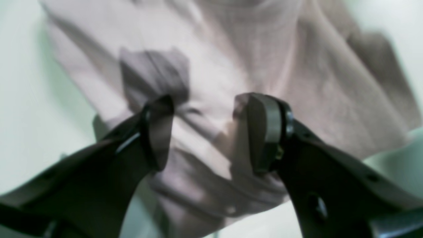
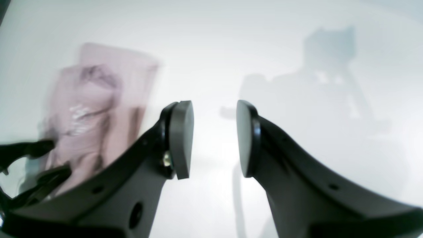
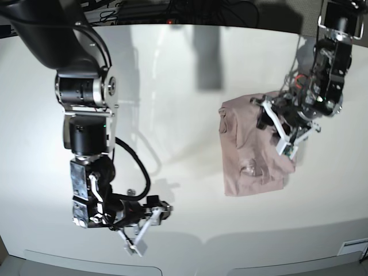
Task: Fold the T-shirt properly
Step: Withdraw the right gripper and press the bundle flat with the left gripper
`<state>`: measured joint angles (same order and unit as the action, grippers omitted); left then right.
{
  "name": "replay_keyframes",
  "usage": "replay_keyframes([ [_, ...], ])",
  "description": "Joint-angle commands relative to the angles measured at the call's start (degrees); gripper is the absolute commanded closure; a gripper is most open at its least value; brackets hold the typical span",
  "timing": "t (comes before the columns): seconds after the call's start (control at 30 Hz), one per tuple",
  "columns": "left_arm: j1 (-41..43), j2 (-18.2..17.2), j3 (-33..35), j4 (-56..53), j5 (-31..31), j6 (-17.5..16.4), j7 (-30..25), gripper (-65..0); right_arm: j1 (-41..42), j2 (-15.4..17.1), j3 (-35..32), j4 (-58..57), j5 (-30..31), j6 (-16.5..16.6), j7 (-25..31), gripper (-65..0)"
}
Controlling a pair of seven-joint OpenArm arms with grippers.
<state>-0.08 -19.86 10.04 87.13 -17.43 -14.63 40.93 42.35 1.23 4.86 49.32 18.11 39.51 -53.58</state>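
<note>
On white table (image 3: 172, 69): folded T-shirt (image 3: 250, 149); left end effector (image 3: 275, 133) open above.

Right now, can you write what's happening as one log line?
T-shirt: folded on table | left gripper: open above it | right gripper: open, empty, away from it

Dusty pink-mauve T-shirt (image 3: 253, 152) with whitish print, glossy white table (image 3: 184, 86), black left gripper (image 1: 203, 132) with grey pads, black right gripper (image 2: 214, 138) with grey pads, black arm casings
</note>
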Motion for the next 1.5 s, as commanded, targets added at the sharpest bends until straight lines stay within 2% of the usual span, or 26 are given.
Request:
replay_keyframes([
  [0.0, 0.5, 0.4, -0.2, 0.9, 1.0, -0.3, -0.9, -33.8, 2.2, 0.6, 0.1, 1.1, 1.7, 0.5, 1.0, -22.4],
  [0.2, 4.9, 4.1, -0.2, 0.9, 11.6, -0.4, -5.7, -33.8, 1.6, 3.7, 0.1, 1.1, 5.2, 0.5, 0.2, -22.4],
  [0.33, 0.8, 3.8, -0.2, 0.9, 11.7, -0.2, -5.0, -33.8, 1.6, 3.5, 0.0, 1.1, 5.8, 0.5, -0.6, -22.4],
  [0.53, -7.6, 3.8, -0.2, 1.0, 11.4, -0.1, 0.4, -33.8, 1.6, 3.4, 0.0, 1.1, 6.5, 0.5, -0.9, -22.5],
  [0.6, -9.7, 3.8, -0.2, 1.0, 9.8, 0.0, 1.8, -33.8, 1.6, 3.4, 0.0, 1.1, 6.5, 0.5, -0.9, -22.5],
  [0.7, -11.2, 3.8, -0.2, 1.0, 2.7, 0.0, 4.3, -33.8, 1.6, 3.3, 0.0, 1.1, 6.6, 0.5, -0.8, -22.5],
  [0.8, -10.3, 4.0, -0.2, 1.0, -3.6, -0.1, 4.4, -33.8, 1.6, 3.4, 0.0, 1.1, 6.6, 0.5, -0.7, -22.4],
  [1.1, -7.0, 9.8, -0.2, 1.0, -3.5, -0.2, 3.7, -33.8, 1.6, 3.4, 0.0, 1.1, 6.5, 0.5, -0.9, -22.4],
  [1.2, -4.0, 11.6, -0.2, 0.9, 3.6, -0.4, -0.7, -33.8, 1.6, 3.4, 0.0, 1.1, 6.3, 0.5, -1.2, -22.4],
  [1.3, -1.0, 11.4, -0.2, 0.3, 9.6, -0.4, -3.2, -33.8, 1.6, 3.4, 0.0, 1.1, 6.4, 0.5, -1.3, -22.5],
  [1.47, 0.0, 10.1, -0.2, -1.9, 11.5, -0.3, -4.9, -33.8, 1.6, 3.4, 0.0, 1.1, 6.6, 0.5, -1.3, -22.4],
])
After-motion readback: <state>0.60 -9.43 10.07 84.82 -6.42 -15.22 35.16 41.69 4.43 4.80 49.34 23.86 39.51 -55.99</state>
